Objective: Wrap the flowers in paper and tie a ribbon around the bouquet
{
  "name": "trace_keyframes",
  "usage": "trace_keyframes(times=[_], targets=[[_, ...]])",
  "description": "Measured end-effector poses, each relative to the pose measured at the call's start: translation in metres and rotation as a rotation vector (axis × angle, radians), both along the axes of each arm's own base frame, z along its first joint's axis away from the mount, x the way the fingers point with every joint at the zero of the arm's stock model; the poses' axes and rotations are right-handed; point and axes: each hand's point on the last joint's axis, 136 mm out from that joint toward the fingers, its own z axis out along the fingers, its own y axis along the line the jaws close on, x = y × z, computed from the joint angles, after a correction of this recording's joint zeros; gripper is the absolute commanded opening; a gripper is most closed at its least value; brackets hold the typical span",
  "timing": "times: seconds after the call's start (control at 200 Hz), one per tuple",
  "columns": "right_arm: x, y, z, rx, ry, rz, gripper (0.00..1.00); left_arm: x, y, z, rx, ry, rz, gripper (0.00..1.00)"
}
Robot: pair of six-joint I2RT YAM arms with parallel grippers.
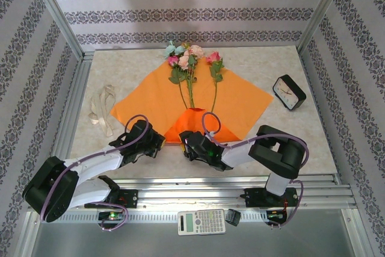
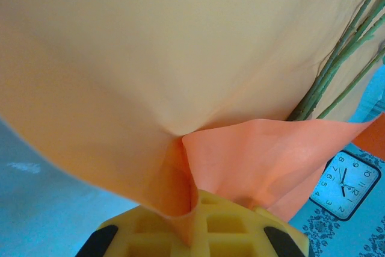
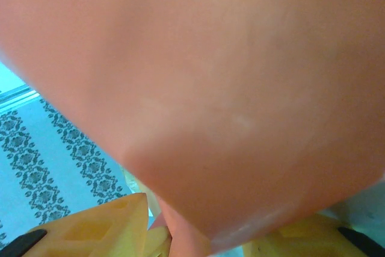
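Nearest, on the metal rail at the front edge: calculator (image 1: 201, 222), with a small black block (image 1: 233, 216) just to its right. Beyond those, both arm bases, arms reaching forward and inward over the bench (image 1: 120, 76).

Left end effector (image 1: 157, 141) low at the near left edge of the paper (image 1: 240, 103), pressed together and pinching that sheet. From the left wrist: orange paper drawn down in a crease into the yellow fingers (image 2: 240, 233), the rest of the sheet billowing above, green stems at the right.

Right end effector (image 1: 185, 142) just beside the left one, at the near corner of the paper, a flap there turned up toward the stems. From the right wrist: yellow fingers (image 3: 102, 230) spread apart, a fold of paper hanging between them, blurred orange close to the lens. Contact between pads and fold: impossible to tell.

Farther out, the paper spread flat as a wide orange fan across the middle of the bench. On it, the flowers (image 1: 191, 58): thin green stems running from the turned-up flap toward the far side, pink, peach and light-blue heads just past the sheet's far corner. Not yet wrapped.

Ribbon (image 1: 103, 108) in a loose beige heap on the bench left of the paper, apart from it, not tied. Small black clock (image 1: 289, 91) right of the paper, near its right corner.

Farthest: patterned wall panels.
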Motion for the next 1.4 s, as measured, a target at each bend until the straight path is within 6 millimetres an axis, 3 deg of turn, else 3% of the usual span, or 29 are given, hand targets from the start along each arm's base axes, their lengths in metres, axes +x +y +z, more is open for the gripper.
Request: trace_keyframes(times=[0.115,0.145,0.25,0.345,0.43,0.754,0.804,0.879,0.929,1.079,1.174,1.219,1.324,1.399], targets=[[-0.002,-0.013,-0.008,-0.039,0.005,-0.005,0.05,-0.001,0.0,0.0,0.001,0.002,0.0,0.0],[-0.003,-0.017,-0.012,-0.051,0.01,-0.007,0.0,-0.001,0.0,0.0,-0.001,0.003,-0.002,0.0],[-0.003,-0.019,-0.011,-0.056,-0.003,0.004,0.01,-0.002,-0.002,0.001,-0.008,0.006,-0.01,0.0],[0.0,-0.022,-0.005,-0.055,-0.016,0.002,0.34,-0.002,-0.002,0.0,-0.009,0.008,-0.012,0.0],[0.002,-0.035,-0.005,-0.087,-0.015,-0.01,0.44,-0.002,0.001,-0.001,0.0,0.011,-0.003,0.0],[0.003,-0.083,-0.007,-0.181,-0.02,-0.02,0.39,-0.006,0.004,-0.006,0.011,0.022,0.0,0.0],[0.003,-0.094,-0.009,-0.209,-0.017,-0.028,0.31,-0.006,0.004,-0.006,0.012,0.023,0.0,0.0],[0.003,-0.111,-0.015,-0.259,-0.009,-0.04,0.09,-0.006,0.004,-0.006,0.013,0.025,0.0,0.0],[0.001,-0.123,-0.022,-0.298,0.001,-0.044,0.05,-0.006,0.004,-0.007,0.014,0.027,0.0,0.0],[-0.001,-0.128,-0.021,-0.315,-0.012,-0.029,0.08,-0.007,0.003,-0.006,0.008,0.026,-0.004,0.0],[0.001,-0.136,-0.018,-0.334,-0.023,-0.031,0.34,-0.007,0.004,-0.006,0.009,0.026,-0.004,0.0],[0.004,-0.143,-0.016,-0.34,-0.028,-0.045,0.39,-0.008,0.005,-0.007,0.013,0.027,0.0,0.0],[0.008,-0.157,-0.011,-0.366,-0.04,-0.069,0.39,-0.009,0.006,-0.008,0.019,0.031,0.002,0.0],[0.01,-0.171,-0.012,-0.392,-0.036,-0.089,0.3,-0.009,0.006,-0.008,0.02,0.032,0.003,0.0]])
